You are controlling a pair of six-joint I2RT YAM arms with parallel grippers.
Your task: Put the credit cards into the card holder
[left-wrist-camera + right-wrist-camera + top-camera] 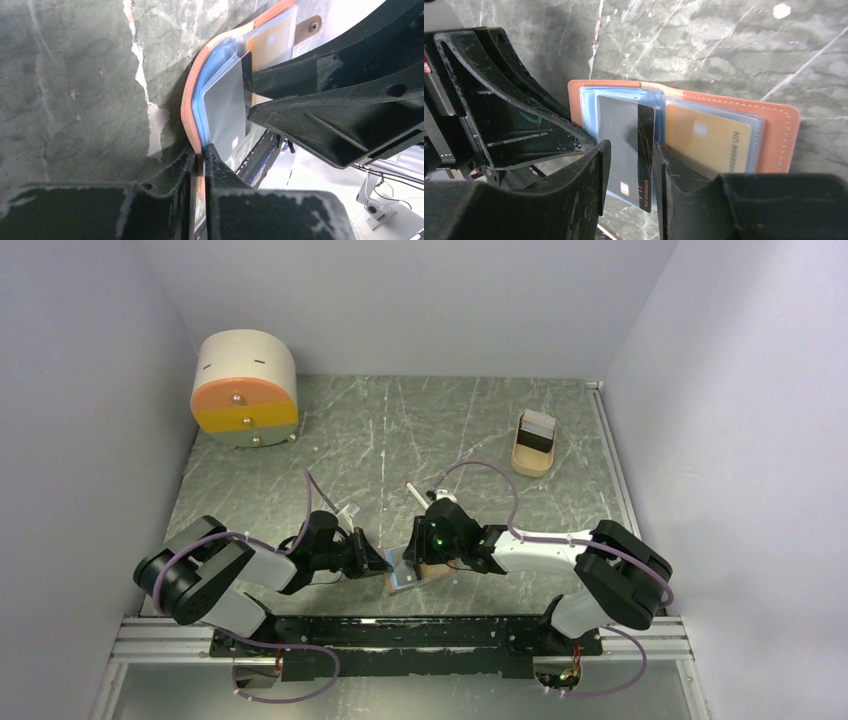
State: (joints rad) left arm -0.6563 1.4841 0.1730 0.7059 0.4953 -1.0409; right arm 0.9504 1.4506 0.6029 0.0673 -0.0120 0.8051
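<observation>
Card (pixel 621 140), grey with a black band down one side, fills the gap between the fingers of the right hand (pixel 631 148). That hand is about a third open and appears to grip the card by its two long edges. The card's long axis runs straight out from the wrist. Its far end lies over the blue sleeve (pixel 588 107) on the left half of the holder (pixel 781 135). I cannot tell whether that end is already under the clear film or only resting on top.

The holder lies open on the table (pixel 450 430) near the front edge, between the two arms. The left hand (pixel 201 150) is pinched tight on its orange left edge, which bows upward. I judge that the next push should go left across the card's width into the sleeve, with the left hand as the brace.

A gold card (pixel 706 137) sits in the right sleeve, just beside the grey card but not in its path. The real crowding is the left hand, whose fingers sit close against the right hand's nearer finger. The bent cover may also skew the sleeve.

Far right, well apart, a tray (pixel 530 471) holds a black card (pixel 540 436), nearer the right arm. A white stick (pixel 412 487) and a round box (pixel 245 370) lie clear of the work.
</observation>
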